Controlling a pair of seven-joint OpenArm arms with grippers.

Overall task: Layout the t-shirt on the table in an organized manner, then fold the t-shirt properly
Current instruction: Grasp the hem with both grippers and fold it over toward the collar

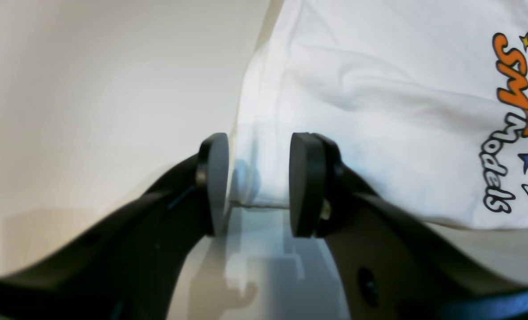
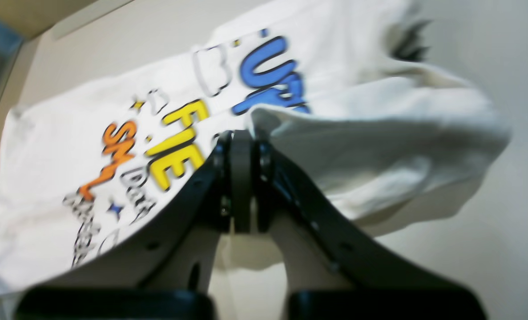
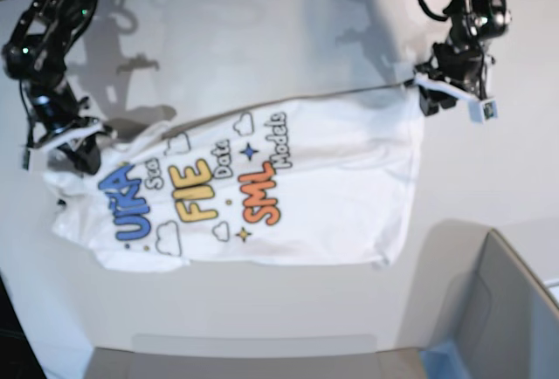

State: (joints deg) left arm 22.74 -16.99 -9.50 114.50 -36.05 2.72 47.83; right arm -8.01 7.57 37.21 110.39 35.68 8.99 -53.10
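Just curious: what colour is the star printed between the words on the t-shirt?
Dark blue. The star on the t-shirt shows best in the left wrist view.

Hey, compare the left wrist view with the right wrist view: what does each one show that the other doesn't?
Only the left wrist view: the left pincer open, its pads on either side of a hemmed corner of the t-shirt, with a wide stretch of bare table beside it.

Only the right wrist view: the right pincer shut on a raised fold of the shirt, plus the blue and yellow letters.

Both: the white shirt lying on the table, its orange lettering and a small blue star.
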